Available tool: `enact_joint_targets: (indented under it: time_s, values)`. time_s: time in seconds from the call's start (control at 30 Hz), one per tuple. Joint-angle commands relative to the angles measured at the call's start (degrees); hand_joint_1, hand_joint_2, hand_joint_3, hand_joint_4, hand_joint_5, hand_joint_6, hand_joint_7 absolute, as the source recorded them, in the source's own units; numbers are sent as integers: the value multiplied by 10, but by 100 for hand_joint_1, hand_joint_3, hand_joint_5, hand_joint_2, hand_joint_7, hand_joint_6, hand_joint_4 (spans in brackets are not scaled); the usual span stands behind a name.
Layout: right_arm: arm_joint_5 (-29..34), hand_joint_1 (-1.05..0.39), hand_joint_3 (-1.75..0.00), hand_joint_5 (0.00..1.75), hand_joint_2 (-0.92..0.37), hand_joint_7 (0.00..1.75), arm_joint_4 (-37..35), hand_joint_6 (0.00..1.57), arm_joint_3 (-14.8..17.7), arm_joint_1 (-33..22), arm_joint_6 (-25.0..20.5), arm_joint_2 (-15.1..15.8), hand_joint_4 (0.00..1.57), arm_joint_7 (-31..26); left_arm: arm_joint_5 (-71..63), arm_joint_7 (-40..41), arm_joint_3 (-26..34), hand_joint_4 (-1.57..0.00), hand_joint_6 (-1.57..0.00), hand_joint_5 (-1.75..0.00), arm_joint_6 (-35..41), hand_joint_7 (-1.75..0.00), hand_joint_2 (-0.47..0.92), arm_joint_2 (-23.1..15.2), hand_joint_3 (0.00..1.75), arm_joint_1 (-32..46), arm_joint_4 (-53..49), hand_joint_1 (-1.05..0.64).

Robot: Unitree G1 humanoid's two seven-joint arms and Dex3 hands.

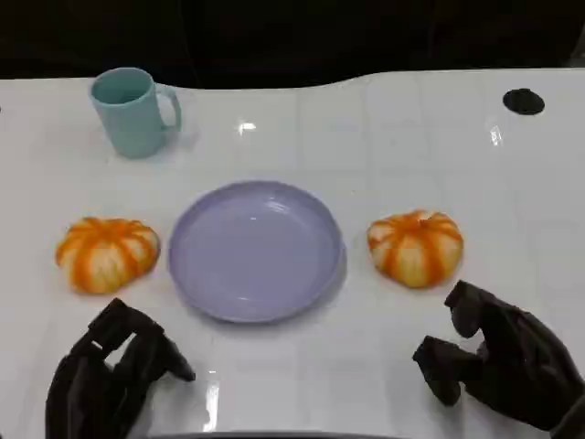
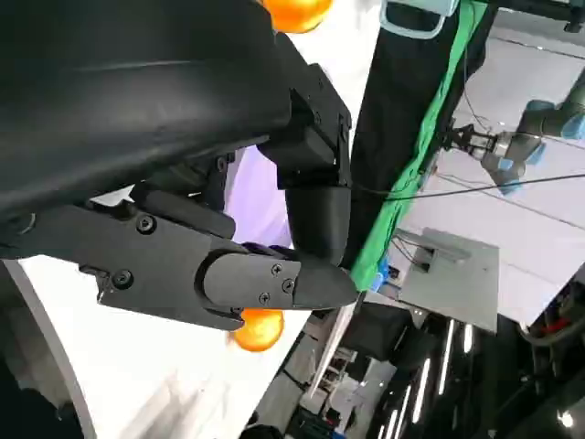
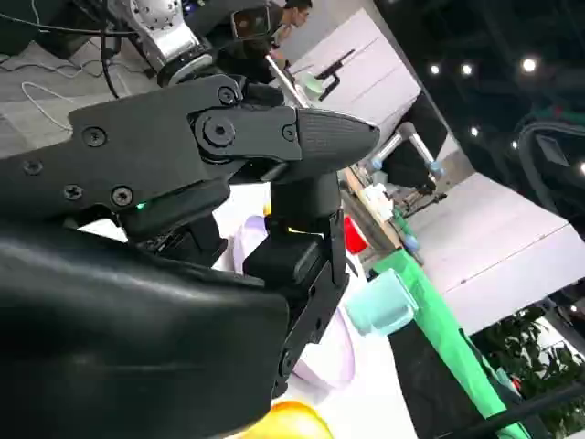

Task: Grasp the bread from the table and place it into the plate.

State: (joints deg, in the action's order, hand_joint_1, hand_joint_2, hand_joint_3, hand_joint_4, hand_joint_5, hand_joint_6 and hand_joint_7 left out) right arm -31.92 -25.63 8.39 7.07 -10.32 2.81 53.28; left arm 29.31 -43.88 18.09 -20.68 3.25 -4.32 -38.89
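Both hands hover empty, left hand (image 1: 114, 370) and right hand (image 1: 498, 355) fingers nearly closed; plate (image 1: 254, 249) sits between two breads (image 1: 107, 253) (image 1: 416, 247).

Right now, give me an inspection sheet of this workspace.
Surface: white table, glossy, a black round mark at its far right.
Job's things: two orange-striped breads, left bread and right bread, flanking the purple plate, which holds nothing.
Clutter: teal mug, upright, far left.
Hands: left hand and right hand hold nothing.
Cables: black cables beyond the table.
Surroundings: green cloth, another robot arm.
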Motion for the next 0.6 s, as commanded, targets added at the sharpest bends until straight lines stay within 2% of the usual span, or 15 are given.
enact_joint_targets:
  time_s: [0.03, 0.6]
  values:
    - [5, -55, -34, 175, -92, 175, 7, 70, 2, 2, -1, 11, 91, -4, 0, -5, 4, -65, -51, -175, -6, -152, 92, -12, 24, -1, -1, -59]
    - [11, -55, -34, 175, -92, 174, 6, 70, 0, 3, 5, 14, 91, -1, -1, -2, 2, -65, -51, -175, 0, -154, 92, -12, 24, 0, 2, -59]
